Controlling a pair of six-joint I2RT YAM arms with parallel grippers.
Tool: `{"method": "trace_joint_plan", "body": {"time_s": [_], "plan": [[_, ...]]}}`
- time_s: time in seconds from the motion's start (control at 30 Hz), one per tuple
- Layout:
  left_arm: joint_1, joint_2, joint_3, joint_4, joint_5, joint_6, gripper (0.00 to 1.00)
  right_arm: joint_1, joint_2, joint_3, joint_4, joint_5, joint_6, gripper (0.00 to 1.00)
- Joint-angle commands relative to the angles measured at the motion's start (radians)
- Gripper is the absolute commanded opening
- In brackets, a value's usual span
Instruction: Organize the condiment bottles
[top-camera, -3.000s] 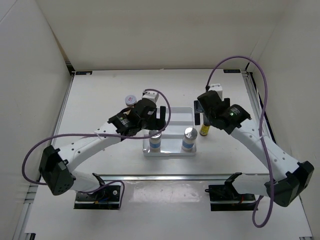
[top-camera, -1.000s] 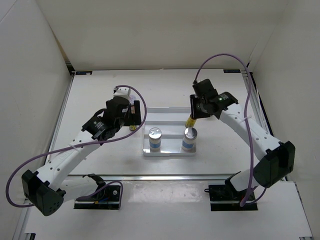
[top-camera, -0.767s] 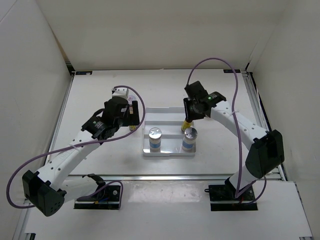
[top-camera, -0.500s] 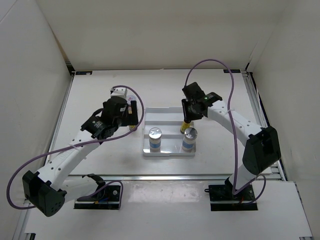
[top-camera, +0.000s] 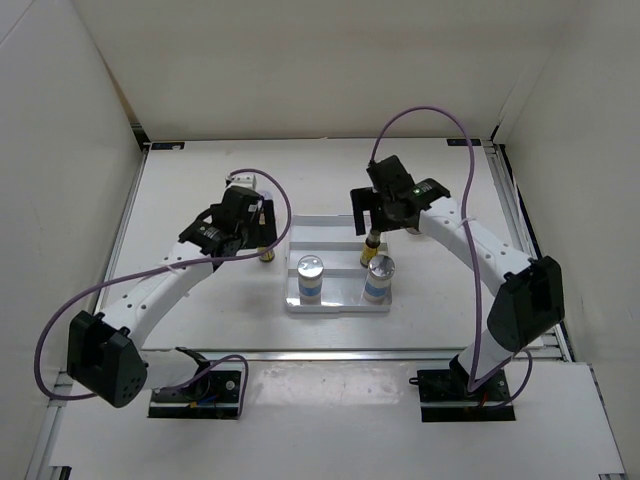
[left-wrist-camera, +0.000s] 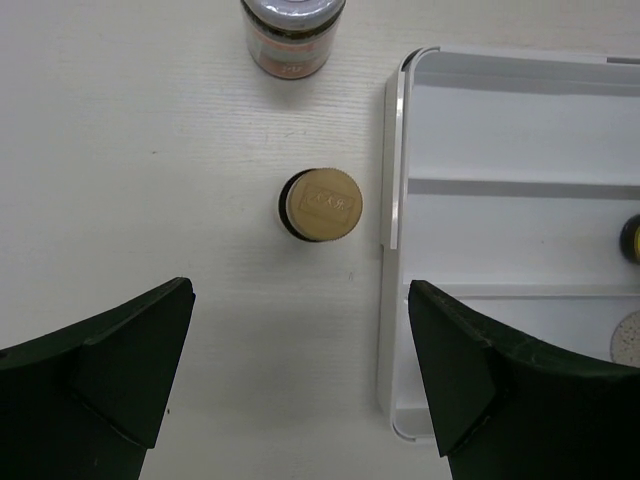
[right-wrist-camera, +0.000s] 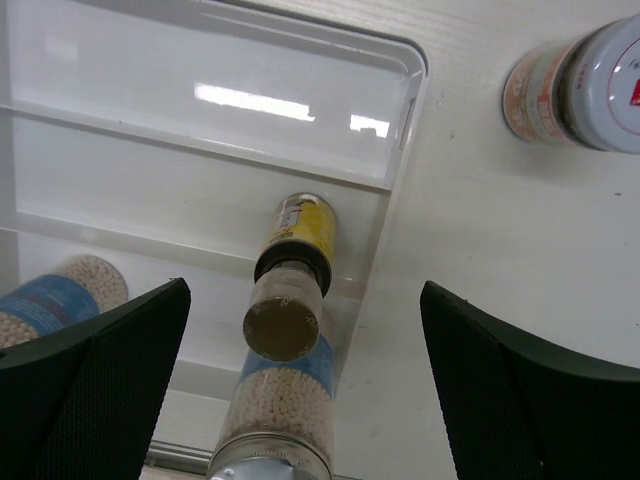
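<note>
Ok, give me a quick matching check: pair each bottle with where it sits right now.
1. right amber bottle
2. left amber bottle
3. left silver-capped bottle
4. squat jar

A. tray, near compartment
B. table, just outside the tray's left edge
C. tray, middle compartment
D. table, farther back than the left amber bottle

Pairs: 1-C, 2-B, 3-A, 4-D
</note>
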Motion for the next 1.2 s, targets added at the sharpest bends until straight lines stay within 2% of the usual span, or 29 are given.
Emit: {"method": "trace_joint_plan", "body": {"time_s": [0.0, 0.1, 0.2, 0.33, 0.5, 0.73, 1.0, 1.17], "plan": [[0.011, 0.022, 0.013, 0.066, 0.025, 0.000, 1.00, 0.004, -0.089, 0.067, 0.000, 0.018, -0.019, 0.99], [0.033, 0.080, 0.041, 0.088, 0.025, 0.009, 1.00, 0.004, -0.139, 0.078, 0.000, 0.009, -0.028, 1.00], [0.043, 0.140, 0.064, 0.108, 0.025, 0.018, 0.94, 0.004, -0.187, 0.078, 0.000, 0.009, -0.028, 1.00], [0.063, 0.198, 0.085, 0.128, 0.034, 0.018, 0.79, 0.004, -0.231, 0.049, 0.000, 0.009, -0.038, 1.00], [0.072, 0.218, 0.107, 0.146, 0.045, 0.027, 0.67, 0.004, -0.265, 0.010, 0.000, 0.018, -0.047, 1.00], [0.072, 0.227, 0.139, 0.146, 0.054, 0.047, 0.45, 0.004, -0.287, -0.036, -0.009, 0.027, -0.047, 1.00], [0.072, 0.218, 0.171, 0.146, 0.088, 0.047, 0.11, 0.004, -0.307, -0.045, -0.019, 0.049, -0.047, 1.00], [0.063, 0.163, 0.219, 0.146, 0.088, 0.056, 0.11, 0.004, -0.326, -0.054, -0.019, 0.067, -0.047, 1.00]]}}
